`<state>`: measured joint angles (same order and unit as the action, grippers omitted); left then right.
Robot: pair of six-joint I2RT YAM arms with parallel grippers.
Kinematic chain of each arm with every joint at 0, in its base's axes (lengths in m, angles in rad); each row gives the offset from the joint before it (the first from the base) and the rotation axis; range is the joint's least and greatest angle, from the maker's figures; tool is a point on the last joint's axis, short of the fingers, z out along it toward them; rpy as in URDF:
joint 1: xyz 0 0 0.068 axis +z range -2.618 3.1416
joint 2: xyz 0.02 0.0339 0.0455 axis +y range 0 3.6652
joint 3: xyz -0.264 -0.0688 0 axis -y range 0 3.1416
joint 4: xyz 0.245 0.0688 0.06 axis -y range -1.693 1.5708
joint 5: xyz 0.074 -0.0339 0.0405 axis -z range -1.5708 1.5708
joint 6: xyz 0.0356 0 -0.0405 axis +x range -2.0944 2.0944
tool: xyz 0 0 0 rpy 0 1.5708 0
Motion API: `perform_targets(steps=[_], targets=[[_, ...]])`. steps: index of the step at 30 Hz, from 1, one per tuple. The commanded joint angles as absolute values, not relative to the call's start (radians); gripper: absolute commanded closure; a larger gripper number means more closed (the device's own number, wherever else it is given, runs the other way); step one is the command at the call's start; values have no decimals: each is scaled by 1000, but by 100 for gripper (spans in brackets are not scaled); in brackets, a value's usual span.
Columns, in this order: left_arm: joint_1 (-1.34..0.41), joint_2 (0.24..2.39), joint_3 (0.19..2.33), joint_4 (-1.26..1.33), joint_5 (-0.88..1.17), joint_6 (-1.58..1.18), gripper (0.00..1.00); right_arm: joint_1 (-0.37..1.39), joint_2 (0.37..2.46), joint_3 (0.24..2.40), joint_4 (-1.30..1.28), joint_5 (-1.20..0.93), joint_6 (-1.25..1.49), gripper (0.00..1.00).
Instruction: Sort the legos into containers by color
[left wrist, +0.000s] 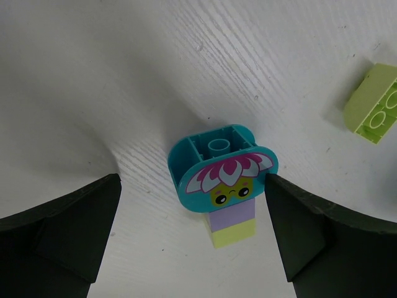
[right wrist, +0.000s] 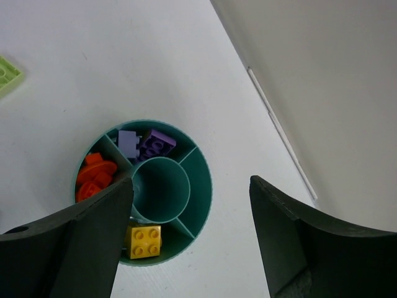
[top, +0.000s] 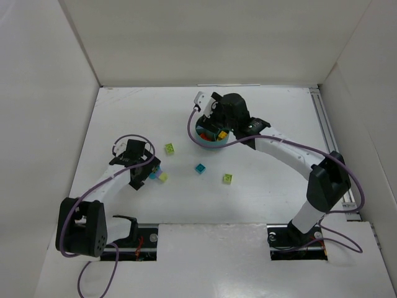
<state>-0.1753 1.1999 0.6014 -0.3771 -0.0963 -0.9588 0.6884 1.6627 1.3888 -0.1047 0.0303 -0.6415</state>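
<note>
Legos [top: 200, 168] are only partly sorted. Purple ones [right wrist: 146, 144], orange ones [right wrist: 93, 177] and a yellow one [right wrist: 142, 241] each lie in their own wedge of the round dish [right wrist: 200, 177], which stands toward the far edge of the table [top: 124, 112]. Its centre cup [right wrist: 161, 189] looks bare.

The rest lie loose mid-table, among them two lime bricks [top: 169, 148] and, toward the left edge, a teal flower brick [left wrist: 220, 164] joined to a lilac and lime piece [left wrist: 232, 226].

My left claw [left wrist: 192, 230] is released, spread wide to either side of that flower brick and gripping nothing. My right claw [right wrist: 189, 236] hangs over the dish, also released and empty.

My worry is the joined stack. If I clench on it as it lies, three colours travel together into one wedge. The teal brick's rounded ends could also let it twist or pop out of the pinch. With the right arm parked above the dish, bringing the left arm in risks a clash, or a knock that shifts the dish and spills what is sorted.
</note>
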Motion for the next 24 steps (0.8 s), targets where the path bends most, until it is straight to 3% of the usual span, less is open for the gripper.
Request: perform_targets(steps=[1, 12, 24], targets=[[-195, 1184, 600, -362, -101, -1015, 0, 686, 1631, 1359, -29, 43, -598, 20], [-209, 1287, 652, -319, -155, -1046, 0, 686, 1600, 1305, -29, 52, -598, 20], [-250, 1384, 697, -345, -155, -1037, 24, 686, 1582, 1285, -29, 71, -589, 20]])
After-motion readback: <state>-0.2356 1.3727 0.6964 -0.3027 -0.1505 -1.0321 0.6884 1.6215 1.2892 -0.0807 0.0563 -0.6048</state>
